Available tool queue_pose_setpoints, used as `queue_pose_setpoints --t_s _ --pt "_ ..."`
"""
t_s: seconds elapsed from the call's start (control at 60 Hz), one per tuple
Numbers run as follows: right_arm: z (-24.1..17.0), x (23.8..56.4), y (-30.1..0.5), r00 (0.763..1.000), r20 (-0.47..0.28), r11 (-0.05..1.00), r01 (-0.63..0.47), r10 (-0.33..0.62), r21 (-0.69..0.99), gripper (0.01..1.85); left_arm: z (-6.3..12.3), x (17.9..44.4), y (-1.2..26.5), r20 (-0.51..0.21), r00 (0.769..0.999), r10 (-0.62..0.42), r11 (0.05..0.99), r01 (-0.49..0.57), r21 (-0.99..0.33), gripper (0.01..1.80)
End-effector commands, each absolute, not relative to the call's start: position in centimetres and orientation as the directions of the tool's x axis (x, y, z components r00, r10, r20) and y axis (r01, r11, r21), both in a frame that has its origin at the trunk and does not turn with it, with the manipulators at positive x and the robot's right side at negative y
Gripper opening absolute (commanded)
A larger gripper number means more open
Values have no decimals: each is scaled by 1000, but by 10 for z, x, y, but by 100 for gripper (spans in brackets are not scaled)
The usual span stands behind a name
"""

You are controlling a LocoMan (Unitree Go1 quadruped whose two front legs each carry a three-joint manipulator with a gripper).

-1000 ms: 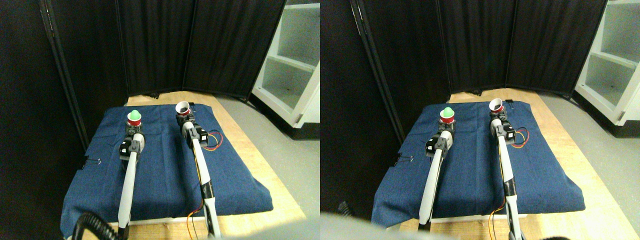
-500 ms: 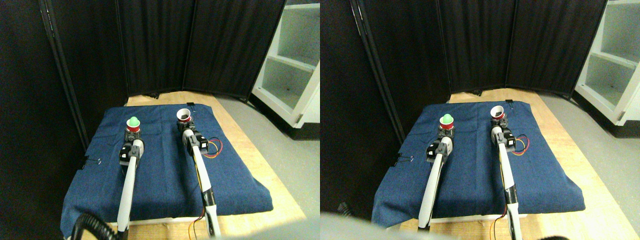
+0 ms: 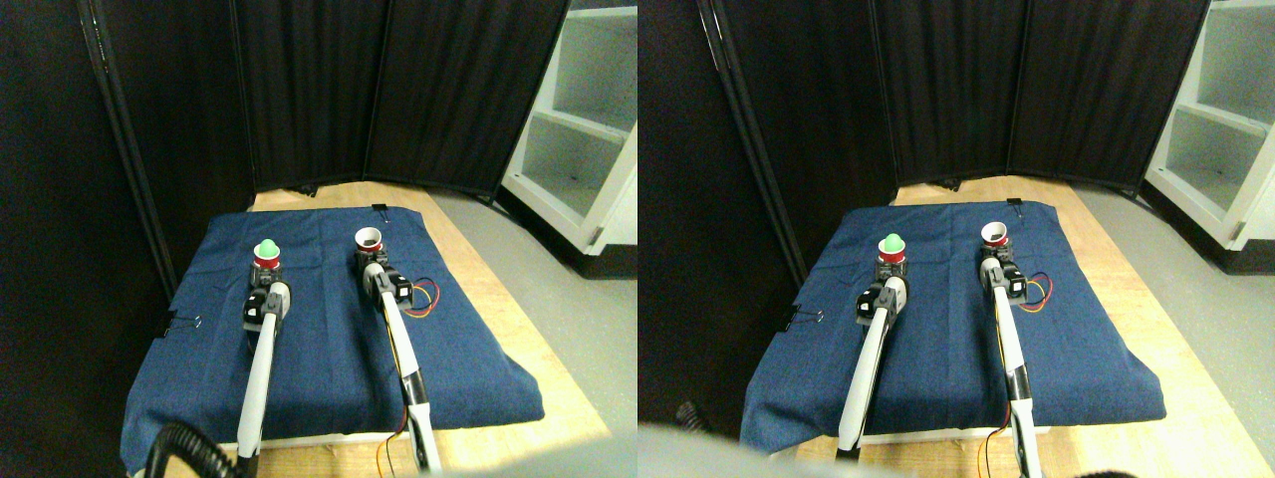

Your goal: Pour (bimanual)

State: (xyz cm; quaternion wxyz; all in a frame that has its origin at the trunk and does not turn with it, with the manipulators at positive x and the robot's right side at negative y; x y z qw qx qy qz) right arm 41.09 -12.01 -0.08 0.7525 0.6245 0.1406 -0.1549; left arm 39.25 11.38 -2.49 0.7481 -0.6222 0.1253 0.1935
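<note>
**Grippers at two cups on the blue cloth**

Left dark gripper (image 3: 266, 273) is sitting directly beneath a small red cup carrying a green ball (image 3: 266, 253); the cup appears to be rising straight out of the gripper, yet the jaws are too small in the stereo pair view to say whether they are closing on it or merely standing against it. The green ball is resting in the mouth of this cup, rounded side up. Right dark gripper (image 3: 373, 261) is lying just below a small red cup with a white inner wall (image 3: 369, 239), whose open mouth is facing up and slightly toward the camera; here too the jaw setting cannot be read. Both cups are sitting toward the far half of a dark blue fabric cloth (image 3: 319, 349), well apart from one another, the ball-bearing cup on the left and the open cup on the right. The pale limbs of both manipulators are reaching up from the bottom edge across the cloth. Red and yellow wires (image 3: 426, 296) are looping beside the right limb. The cloth is covering a light wooden tabletop (image 3: 518, 329), which is standing before black curtains and a white shelf unit (image 3: 588, 119).
</note>
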Motion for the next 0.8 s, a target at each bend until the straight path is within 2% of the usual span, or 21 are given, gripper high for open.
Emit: queue_pose_setpoints --t_s 0.017,0.05,0.067,0.1,0.133,0.183,0.267,0.333,0.433,0.6,0.8 --pt "2 413 -121 913 -407 163 407 -40 899 49 -20 395 110 -403 906 127 177 -421 -890 33" --pt "2 413 -121 910 -414 154 414 -36 897 54 -20 394 110 -404 906 129 186 -422 -887 33" --pt "3 411 -121 896 -443 128 442 -21 888 77 -19 393 109 -410 902 135 200 -430 -880 33" --pt "4 411 -121 893 -449 123 448 -20 885 79 -18 393 109 -412 901 135 200 -432 -879 33" --pt "5 410 -122 890 -456 151 451 -3 880 91 -18 392 109 -412 901 138 200 -433 -879 33" --pt "6 409 -122 872 -490 110 485 15 867 105 -17 390 109 -417 898 143 189 -438 -879 33" --pt "6 408 -123 860 -510 78 506 39 859 119 -15 389 109 -419 897 141 185 -440 -879 39" --pt "6 409 -124 854 -516 85 511 58 855 124 -15 387 110 -426 895 132 187 -444 -876 54" --pt "5 409 -124 854 -516 76 512 67 856 126 -15 384 112 -429 894 129 193 -447 -873 64" --pt "7 406 -125 849 -523 68 518 80 852 129 -14 379 115 -428 896 118 201 -444 -873 77" --pt "13 399 -124 855 -502 77 496 127 865 131 -15 370 122 -419 899 124 247 -437 -865 93"
